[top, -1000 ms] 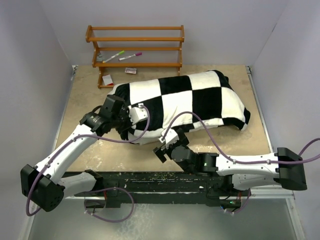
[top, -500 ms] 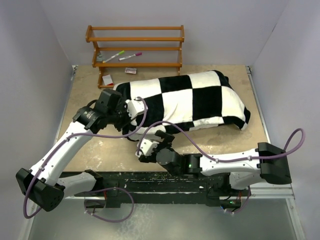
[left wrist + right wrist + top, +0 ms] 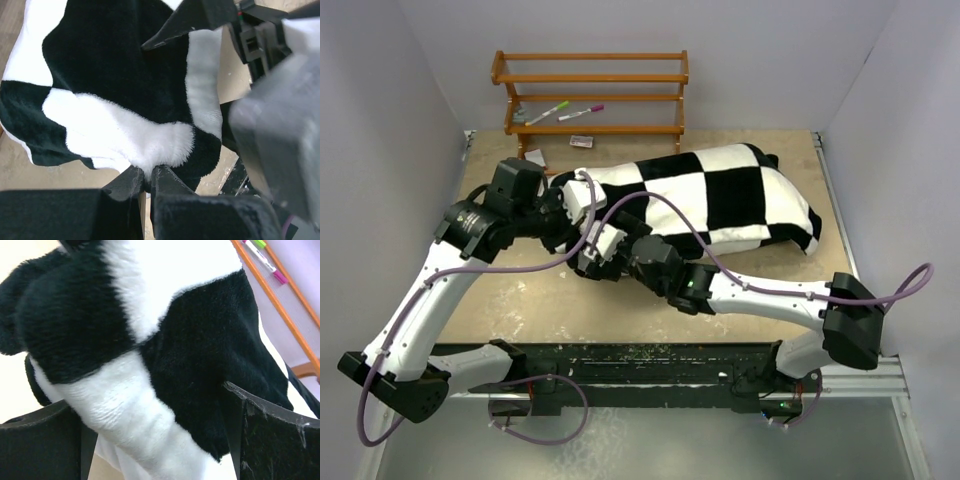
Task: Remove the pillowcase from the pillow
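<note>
fleecy black and white checkered pillowcase [image 3: 720, 195] lies plump and filled across the far right half of the tan tabletop [image 3: 500, 290], just in front of the orange wooden rack [image 3: 590, 95]. its long axis runs from left of centre out toward the right edge. the pillow inside is hidden. we cannot pick out any plain white cushion apart from the cover's own white squares.

both arms meet at the cover's left end.

left gripper [image 3: 148, 175]: fingers drawn almost together, pinching a small tuft of white fleece at the fabric's edge, where a white patch borders black. beyond the pinch the fabric spreads in loose folds, with tan table showing beside it.

right gripper [image 3: 152, 402]: its two black fingers [image 3: 272, 435] stand wide apart, and a thick roll of black and white fleece lies between them. we cannot tell whether either finger presses on the roll. from above, this gripper sits just beside the left one, on the near side of the cover's left end, and its arm reaches in across the table from the right.

on the rack's middle shelf lie two marker pens [image 3: 582, 110], one green-capped and one pink-capped. an orange rail and the pens also show at the top right of the right wrist view.
</note>
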Robot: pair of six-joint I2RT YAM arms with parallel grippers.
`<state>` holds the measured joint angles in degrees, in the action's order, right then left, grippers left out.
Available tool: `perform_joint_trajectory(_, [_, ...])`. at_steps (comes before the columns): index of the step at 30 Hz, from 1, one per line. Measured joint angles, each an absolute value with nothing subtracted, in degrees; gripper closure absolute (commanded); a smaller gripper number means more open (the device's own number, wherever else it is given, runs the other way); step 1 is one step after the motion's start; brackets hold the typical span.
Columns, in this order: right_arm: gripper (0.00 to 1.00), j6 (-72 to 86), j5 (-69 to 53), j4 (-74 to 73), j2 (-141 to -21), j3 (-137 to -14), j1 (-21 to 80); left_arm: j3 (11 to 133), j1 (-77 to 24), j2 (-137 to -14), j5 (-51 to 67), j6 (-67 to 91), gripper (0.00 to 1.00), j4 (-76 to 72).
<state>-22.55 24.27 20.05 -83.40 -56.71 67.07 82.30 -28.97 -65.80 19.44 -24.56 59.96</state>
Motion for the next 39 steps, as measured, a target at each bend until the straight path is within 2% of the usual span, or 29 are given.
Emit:
perform_joint_trajectory(2, [0.40,-20.6,19.4,19.9,-83.4,-57.1,64.9,83.3,-28.7,-65.8,19.8,-24.4,1.00,61.0])
perform_joint_trajectory(3, [0.47,-19.6,17.7,19.9,-83.4,-57.2,63.9,83.8,-28.6,-65.8,20.2,-24.4,0.91,61.4])
perform_joint_trajectory(4, [0.55,-18.5,16.2,20.0,-83.4,-57.2,63.0,84.2,-28.6,-65.8,20.5,-24.4,0.70,61.6])
perform_joint_trajectory(5, [0.69,-16.8,14.2,20.1,-83.3,-57.3,61.9,84.6,-28.6,-65.8,20.8,-24.4,0.45,61.7])
perform_joint_trajectory(6, [0.77,-15.2,12.5,20.0,-83.1,-57.3,60.8,85.1,-28.6,-65.8,21.0,-24.5,0.25,61.8])
perform_joint_trajectory(7, [0.92,-14.0,11.2,20.0,-82.9,-57.4,59.9,85.9,-28.5,-65.5,22.1,-24.1,0.18,61.9])
perform_joint_trajectory(8, [1.00,-12.7,10.2,19.9,-82.8,-57.6,59.0,86.1,-28.5,-65.4,22.3,-24.2,0.14,61.8])
perform_joint_trajectory(11, [1.00,-8.8,7.6,19.2,-81.5,-58.9,56.5,86.8,-27.9,-62.8,23.9,-24.9,0.07,61.5])
perform_joint_trajectory(16, [1.00,-4.1,4.1,16.4,-74.2,-59.5,51.5,84.1,-24.3,-57.4,23.7,-29.6,0.05,60.1])
perform_joint_trajectory(20, [1.00,-2.1,1.6,13.2,-67.0,-59.5,48.2,78.0,-18.6,-55.4,23.8,-36.2,0.00,59.6])
perform_joint_trajectory(29, [1.00,0.9,-1.3,6.2,-60.9,-59.5,46.4,58.1,-17.5,-52.7,28.5,-49.5,0.01,51.0])
perform_joint_trajectory(39, [1.00,3.7,-4.1,4.5,-61.0,-60.2,46.0,51.6,-17.9,-55.8,30.3,-49.6,0.01,32.1])
